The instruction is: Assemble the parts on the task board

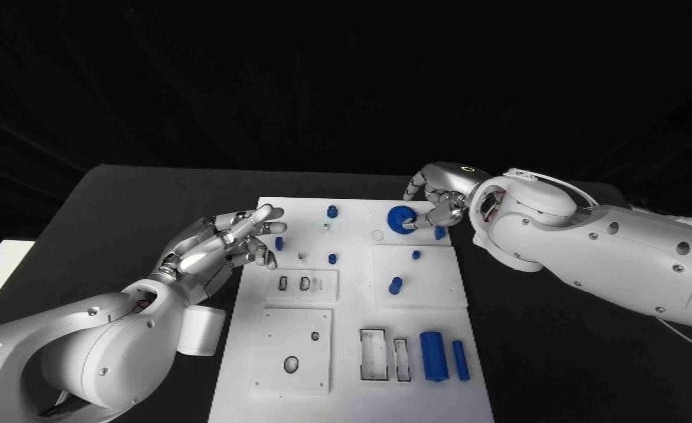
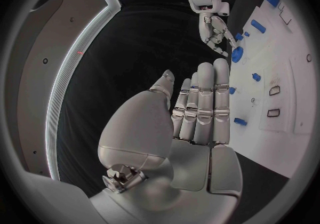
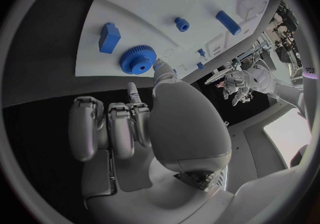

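We are hovering our right hand (image 1: 437,205) beside the blue gear (image 1: 401,220) on the task board (image 1: 433,288), fingers curled, holding nothing; our left hand (image 1: 224,248) is hovering with fingers extended, empty.

The head camera looks obliquely down on the task board (image 1: 289,343) from above. Each wrist camera sits close behind its own hand, the left hand (image 2: 200,112) and right hand (image 3: 133,128), facing past the fingers. All three share the blue gear (image 1: 401,220) by the right fingertips.
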